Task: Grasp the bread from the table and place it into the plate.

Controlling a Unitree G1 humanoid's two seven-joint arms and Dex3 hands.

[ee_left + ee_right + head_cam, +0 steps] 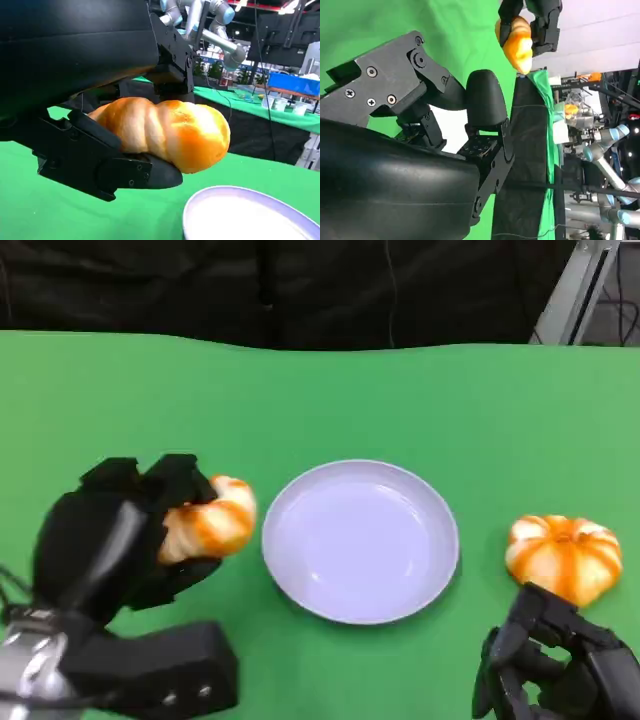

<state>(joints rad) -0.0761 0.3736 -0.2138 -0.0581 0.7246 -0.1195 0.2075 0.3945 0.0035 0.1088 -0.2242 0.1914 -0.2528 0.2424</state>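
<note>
On the surface [330, 400] the plate [360, 540] lies in the middle. Just left of it, the left hand [130, 530] holds the bread [208, 520]. Right of the plate lies a second bread [563, 557], with the right hand [555, 670] near it.

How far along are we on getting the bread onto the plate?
Done: the left hand holds the long twisted bread, fingers under it, clear of the table in the left wrist view. In hand: it sits just beside the plate, not over it. Left: carry it across and release. The plate holds nothing; a round bread lies by the right hand.
</note>
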